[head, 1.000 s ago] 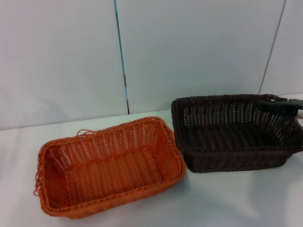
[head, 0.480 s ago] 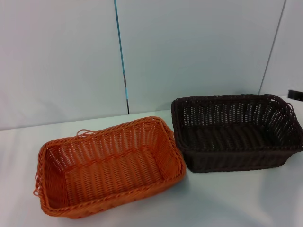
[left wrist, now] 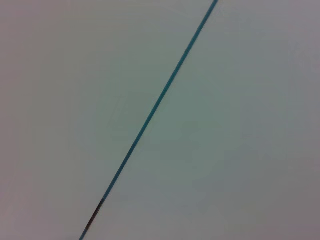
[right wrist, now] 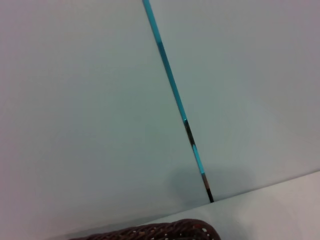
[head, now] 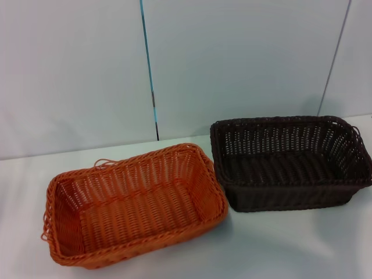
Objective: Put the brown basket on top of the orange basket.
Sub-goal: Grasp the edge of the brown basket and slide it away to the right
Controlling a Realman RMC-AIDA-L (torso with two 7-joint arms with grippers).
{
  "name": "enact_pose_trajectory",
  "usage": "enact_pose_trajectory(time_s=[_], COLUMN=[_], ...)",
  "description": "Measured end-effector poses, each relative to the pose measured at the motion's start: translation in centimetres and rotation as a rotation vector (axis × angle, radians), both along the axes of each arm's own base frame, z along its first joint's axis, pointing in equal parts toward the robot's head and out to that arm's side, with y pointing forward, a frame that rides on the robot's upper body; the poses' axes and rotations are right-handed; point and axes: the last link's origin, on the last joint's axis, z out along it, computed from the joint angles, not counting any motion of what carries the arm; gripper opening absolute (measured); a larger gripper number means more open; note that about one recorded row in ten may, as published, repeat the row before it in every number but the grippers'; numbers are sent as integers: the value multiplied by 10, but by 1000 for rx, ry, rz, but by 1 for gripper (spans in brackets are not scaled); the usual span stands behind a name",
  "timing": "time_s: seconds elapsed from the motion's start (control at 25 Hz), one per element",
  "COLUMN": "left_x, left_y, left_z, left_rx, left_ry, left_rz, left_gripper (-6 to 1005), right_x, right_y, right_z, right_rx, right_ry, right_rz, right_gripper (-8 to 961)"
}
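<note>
The brown basket [head: 288,161] stands upright on the white table at the right of the head view, its long side facing me. A strip of its braided rim [right wrist: 155,231] shows in the right wrist view. The orange basket [head: 135,204] sits at the left front, turned at an angle, with loose strands at its left end. The two baskets stand side by side, their near corners touching. Neither gripper shows in any view.
A white wall with a thin blue seam [head: 149,70] rises behind the table [head: 279,244]. The left wrist view holds only that wall and the blue seam [left wrist: 150,115]. Bare tabletop lies in front of the brown basket.
The right gripper, which was at the brown basket's far right corner a second ago, has drawn off to the right and out of view. Both baskets stay in place.
</note>
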Motion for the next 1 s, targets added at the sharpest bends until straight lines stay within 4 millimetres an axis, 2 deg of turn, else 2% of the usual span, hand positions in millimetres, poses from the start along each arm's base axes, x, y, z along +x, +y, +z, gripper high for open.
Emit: enact_pose_trajectory(time_s=[0.28, 0.76, 1.0], left_x=[-1, -2, -4], left_y=[-2, -2, -4], left_z=[-1, 2, 2], left_rx=[-6, -5, -5], left_ry=[9, 24, 29], left_rz=[-1, -5, -2], left_gripper=[801, 801, 800], right_x=[5, 24, 24], right_y=[11, 26, 29], right_z=[-7, -37, -51], right_rx=[-29, -47, -61], right_ry=[2, 11, 8], right_rz=[-38, -92, -93], right_gripper=[838, 832, 828])
